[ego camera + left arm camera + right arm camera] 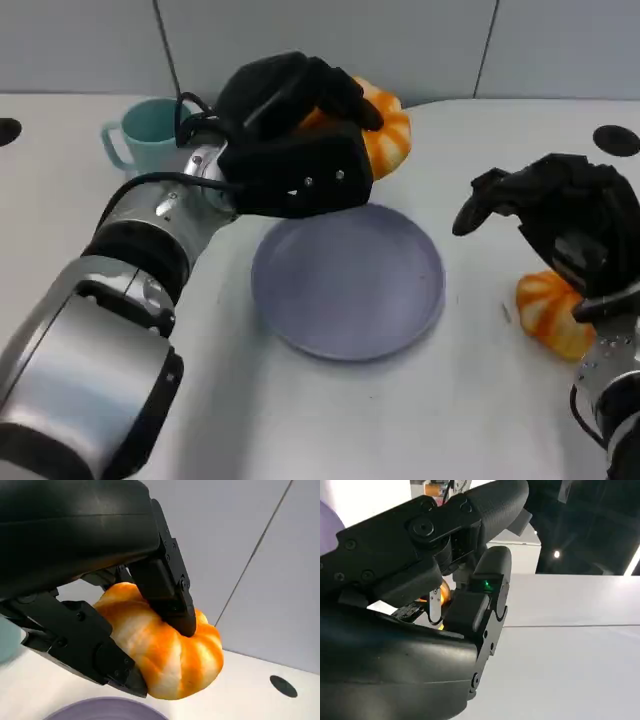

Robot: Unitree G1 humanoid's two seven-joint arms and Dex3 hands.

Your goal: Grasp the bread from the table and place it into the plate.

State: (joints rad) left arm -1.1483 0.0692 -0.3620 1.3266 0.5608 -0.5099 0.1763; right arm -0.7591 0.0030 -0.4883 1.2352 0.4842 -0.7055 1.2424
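Already the left hand (290, 135) grips the orange-striped bread roll (170, 645) near the table's far edge, just behind the round lilac plate (348, 282), ready to carry it over, while the right hand (560, 215) hovers with fingers apart, holding nothing.

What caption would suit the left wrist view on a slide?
Black fingers of the left hand grip a round orange-and-white striped bread roll above the purple plate's rim.

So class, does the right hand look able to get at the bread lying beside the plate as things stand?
Probably yes: the right hand hovers well above that bread, holding nothing, with nothing between them. The plate sits clear to one side.
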